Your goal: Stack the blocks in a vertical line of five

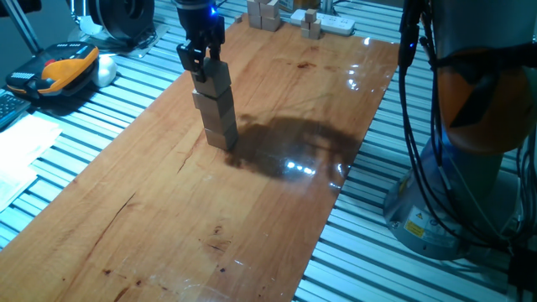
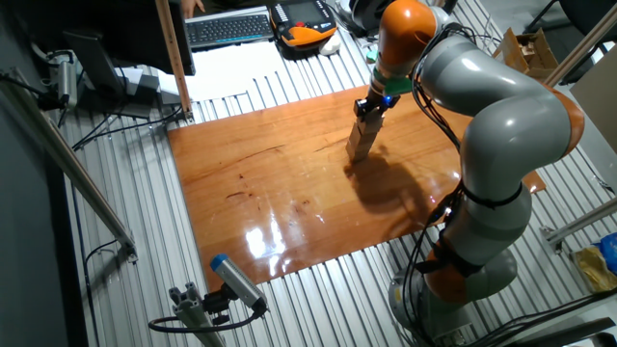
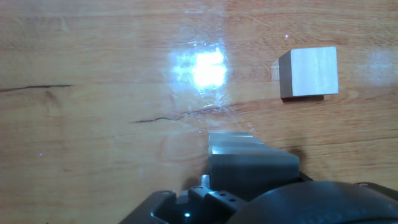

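Far left in one fixed view there's just clutter off the board: an orange-and-black handset and some paper. Moving right, you hit the action: the gripper sits right on top of a stack of blocks near the back left part of the wooden worktop. The jaws look closed around the top block, one finger on each side of it, though the view is a bit dark, so I wouldn't swear to how firm the hold is.

Counting the stack: I make out four cubes, top one included, slightly twisted against each other and not perfectly square. The lowest joint is hard to read, so call it my best count. The fixed views show no loose block lying on the worktop near the stack. That would leave it short of the task's five.

My guess is the step in hand is setting that top block down. To do it well: get the block centred over the one below, let it rest fully, open the jaws gently and lift straight up, since any sideways drag could topple a stack already this crooked.

Further right at the back edge there's a cluster of smaller blocks, not part of this. The other fixed view shows the big grey-and-orange arm on the right.
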